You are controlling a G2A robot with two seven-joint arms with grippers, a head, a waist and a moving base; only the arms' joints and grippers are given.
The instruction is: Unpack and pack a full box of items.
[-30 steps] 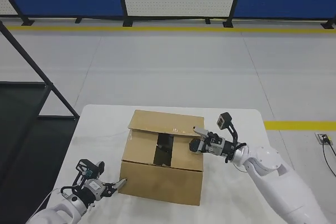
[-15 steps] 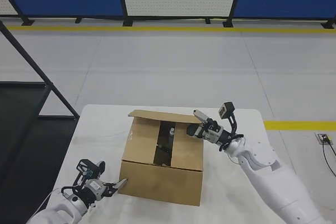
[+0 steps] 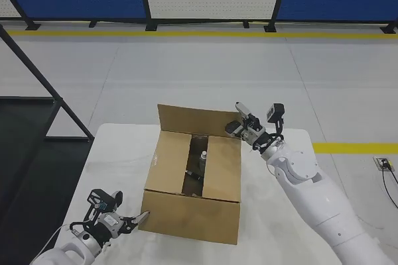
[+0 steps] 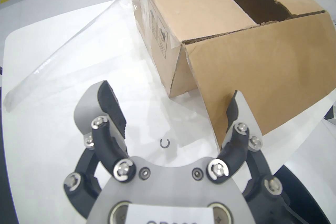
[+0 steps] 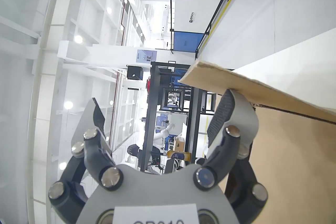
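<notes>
A brown cardboard box (image 3: 192, 192) stands mid-table with its far flap (image 3: 192, 118) raised upright. Through the gap between the two top flaps I see a white bottle (image 3: 202, 158) and dark items. My right gripper (image 3: 236, 117) is open at the right end of the far flap; in the right wrist view (image 5: 161, 109) one finger pad (image 5: 223, 112) rests against the flap (image 5: 267, 96), with nothing between the fingers. My left gripper (image 3: 136, 222) sits open by the box's near-left corner. In the left wrist view (image 4: 170, 104) it hovers over the table, with the box (image 4: 210, 25) just ahead.
A clear strip of tape (image 4: 65, 51) trails from the box's left side across the white table (image 3: 119, 152). A small C-shaped ring (image 4: 164, 142) lies on the table under my left gripper. Beyond the table's far edge is bare floor with a yellow line.
My right gripper has swung toward the far side and lifted the far flap from lying flat to upright, widening the opening. The left arm has stayed put.
</notes>
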